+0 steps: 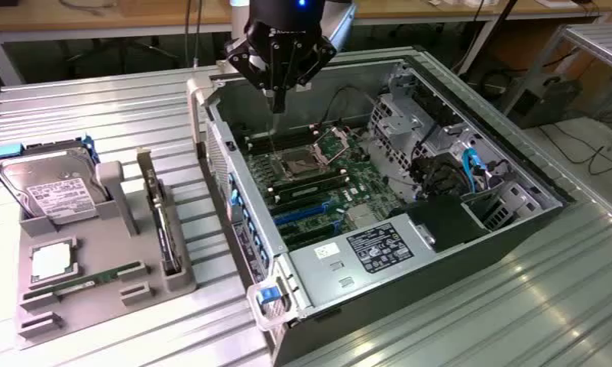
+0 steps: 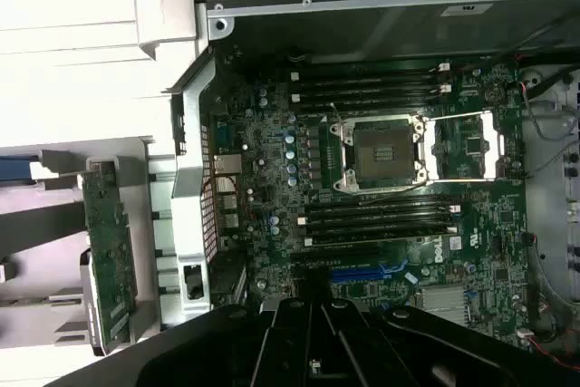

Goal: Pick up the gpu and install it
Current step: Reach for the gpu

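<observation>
Gripper (image 1: 276, 105) at upper centre of exterior view, over case (image 1: 408, 298), fingers pressed together, nothing held. Gpu (image 1: 161, 222) (image 2: 109, 251) upright, edge-on in tray (image 1: 102, 310), left centre. Probably light, stiff, fragile: pinch across top edge

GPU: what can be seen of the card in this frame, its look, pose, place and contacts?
The gpu appears in the exterior view as a thin dark slab seen edge-on, standing upright in a slot of the grey moulded holder, on the exterior view's left of the open computer case. The wrist view shows a green circuit-board face with small components. Only the holder touches it. The black gripper hangs apart from it, over the case.
</observation>
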You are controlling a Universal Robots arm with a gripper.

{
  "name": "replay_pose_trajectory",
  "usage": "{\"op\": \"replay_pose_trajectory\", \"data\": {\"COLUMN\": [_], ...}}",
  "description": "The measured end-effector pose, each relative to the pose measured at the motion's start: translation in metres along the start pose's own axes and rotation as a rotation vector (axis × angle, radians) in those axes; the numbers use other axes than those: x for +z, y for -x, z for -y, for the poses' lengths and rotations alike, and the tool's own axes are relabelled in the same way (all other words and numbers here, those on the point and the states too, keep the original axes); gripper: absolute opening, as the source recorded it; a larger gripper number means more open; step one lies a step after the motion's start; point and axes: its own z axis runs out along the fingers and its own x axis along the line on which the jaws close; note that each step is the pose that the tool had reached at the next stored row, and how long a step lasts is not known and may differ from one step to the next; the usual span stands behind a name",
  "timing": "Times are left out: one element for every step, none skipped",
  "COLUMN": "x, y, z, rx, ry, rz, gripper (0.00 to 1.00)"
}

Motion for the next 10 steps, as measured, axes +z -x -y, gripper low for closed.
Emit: {"op": "replay_pose_trajectory", "data": {"x": [0.0000, 0.0000, 0.0000, 0.0000, 0.0000, 0.0000, 0.0000, 0.0000, 0.0000, 0.0000], "y": [0.0000, 0.0000, 0.0000, 0.0000, 0.0000, 0.0000, 0.0000, 0.0000, 0.0000, 0.0000], "z": [0.0000, 0.0000, 0.0000, 0.0000, 0.0000, 0.0000, 0.0000, 0.0000, 0.0000, 0.0000], "rx": [0.000, 0.000, 0.000, 0.000, 0.000, 0.000, 0.000, 0.000, 0.000, 0.000], "ry": [0.0000, 0.0000, 0.0000, 0.0000, 0.0000, 0.0000, 0.0000, 0.0000, 0.0000, 0.0001], "rz": [0.0000, 0.0000, 0.0000, 0.0000, 0.0000, 0.0000, 0.0000, 0.0001, 0.0000, 0.0000], "gripper": [0.11, 0.11, 0.11, 0.11, 0.11, 0.11, 0.11, 0.11, 0.11, 0.11]}}
